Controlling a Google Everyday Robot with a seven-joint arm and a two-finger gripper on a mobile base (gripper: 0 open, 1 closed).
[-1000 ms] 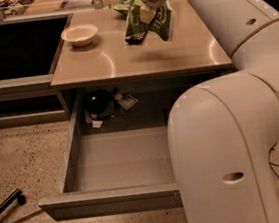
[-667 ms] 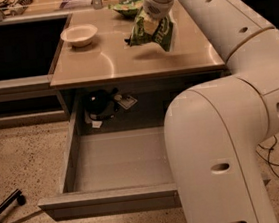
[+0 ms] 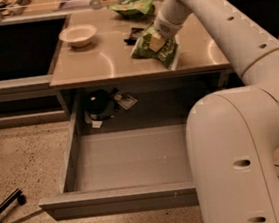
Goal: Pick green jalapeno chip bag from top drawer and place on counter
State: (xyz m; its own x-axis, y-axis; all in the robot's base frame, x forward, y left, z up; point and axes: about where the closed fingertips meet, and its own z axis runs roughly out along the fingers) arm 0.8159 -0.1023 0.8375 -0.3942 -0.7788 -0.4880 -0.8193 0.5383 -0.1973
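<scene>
The green jalapeno chip bag (image 3: 162, 51) is crumpled, with a white strip along its lower right edge. It hangs tilted at the counter's (image 3: 103, 62) front right part, its lower edge at or just above the surface. My gripper (image 3: 155, 41) comes down from the white arm and is shut on the bag's upper part. The top drawer (image 3: 129, 157) stands pulled open below the counter; its grey floor shows nothing on it toward the front.
A white bowl (image 3: 78, 35) sits at the counter's back left. A puffier green bag (image 3: 132, 6) lies at the back, with a small dark thing (image 3: 133, 33) in front of it. A dark object (image 3: 98, 103) and a card (image 3: 126, 101) lie inside the back of the drawer. My arm's white body fills the right foreground.
My gripper has carried the bag down and toward the counter's front right edge. The drawer and bowl have not moved.
</scene>
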